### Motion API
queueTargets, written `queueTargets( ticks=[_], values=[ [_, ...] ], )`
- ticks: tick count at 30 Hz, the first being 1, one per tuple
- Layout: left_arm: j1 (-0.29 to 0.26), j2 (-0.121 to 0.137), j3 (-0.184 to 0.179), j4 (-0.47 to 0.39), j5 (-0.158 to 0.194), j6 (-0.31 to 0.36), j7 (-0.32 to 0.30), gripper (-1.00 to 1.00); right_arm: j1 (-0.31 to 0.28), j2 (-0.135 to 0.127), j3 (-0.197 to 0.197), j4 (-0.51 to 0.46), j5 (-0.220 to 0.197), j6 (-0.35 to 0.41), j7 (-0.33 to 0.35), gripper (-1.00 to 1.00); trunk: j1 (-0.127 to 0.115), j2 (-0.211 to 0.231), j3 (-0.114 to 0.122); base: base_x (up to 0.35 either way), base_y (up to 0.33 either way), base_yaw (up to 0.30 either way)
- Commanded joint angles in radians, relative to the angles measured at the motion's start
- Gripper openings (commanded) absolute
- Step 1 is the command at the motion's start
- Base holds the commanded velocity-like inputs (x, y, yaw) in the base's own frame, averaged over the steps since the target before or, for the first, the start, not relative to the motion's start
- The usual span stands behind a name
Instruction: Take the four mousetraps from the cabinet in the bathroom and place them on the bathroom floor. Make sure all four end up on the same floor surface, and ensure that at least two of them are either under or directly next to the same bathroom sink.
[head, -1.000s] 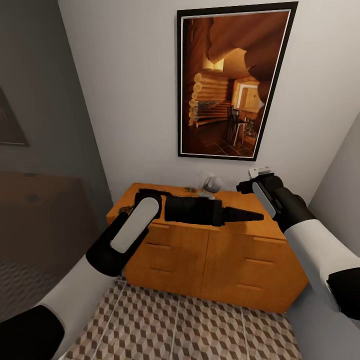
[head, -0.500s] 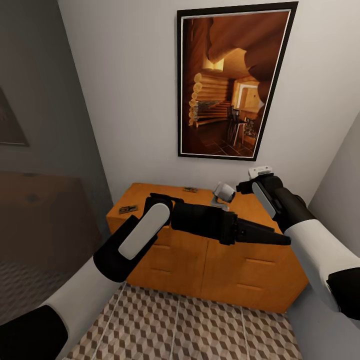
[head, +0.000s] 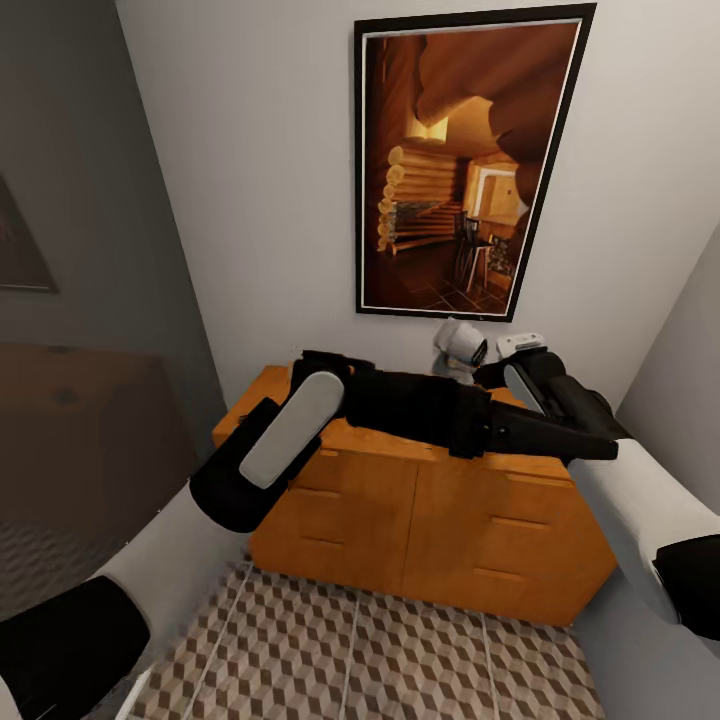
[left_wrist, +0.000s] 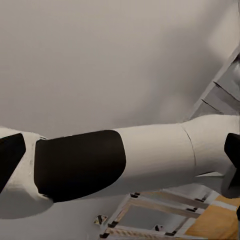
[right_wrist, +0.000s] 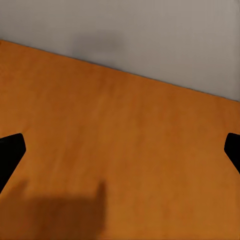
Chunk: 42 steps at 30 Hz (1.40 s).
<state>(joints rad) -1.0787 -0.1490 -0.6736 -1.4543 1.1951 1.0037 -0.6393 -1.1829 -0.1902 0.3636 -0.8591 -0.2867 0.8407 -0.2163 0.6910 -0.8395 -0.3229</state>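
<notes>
You face a pale grey wall (head: 250, 150) hung with a tall black-framed picture (head: 465, 160) of a log-cabin interior. A darker grey wall (head: 70, 180) stands to your left, and a grey wall (head: 680, 370) closes the right side. Light falls evenly and soft.

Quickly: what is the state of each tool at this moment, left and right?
Left tool: fingers wide apart, open, nothing visibly held.
Right tool: open, its fingertips wide apart over the cabinet top, holding nothing.
</notes>
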Motion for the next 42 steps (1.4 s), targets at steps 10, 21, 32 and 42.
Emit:
queueTargets(
  ticks=[10, 21, 32, 42],
  values=[
    [-0.17, -0.003, 0.105, 0.004, 0.0, 0.002, -0.001, 1.0, -0.001, -0.002, 0.005, 0.0, -0.014, 0.003, -0.008, 1.0, 0.0, -0.001, -0.001, 0.0, 0.0, 0.0],
    [-0.272, 0.006, 0.306, 0.007, 0.0, 0.006, 0.001, 1.0, -0.001, -0.002, 0.006, 0.0, -0.015, 0.002, -0.008, 1.0, 0.0, -0.001, -0.001, 0.0, 0.0, 0.0],
    [-0.435, 0.062, 0.443, 0.012, -0.004, 0.011, 0.002, 1.0, -0.001, 0.001, 0.008, 0.0, -0.016, 0.001, -0.009, 1.0, 0.0, -0.001, -0.001, 0.0, 0.0, 0.0],
    [-0.474, 0.112, 0.494, 0.023, -0.002, 0.013, 0.004, 1.0, 0.0, 0.015, 0.009, 0.0, -0.013, 0.003, -0.009, 1.0, 0.0, -0.001, -0.001, 0.0, 0.0, 0.0]
  ],
)
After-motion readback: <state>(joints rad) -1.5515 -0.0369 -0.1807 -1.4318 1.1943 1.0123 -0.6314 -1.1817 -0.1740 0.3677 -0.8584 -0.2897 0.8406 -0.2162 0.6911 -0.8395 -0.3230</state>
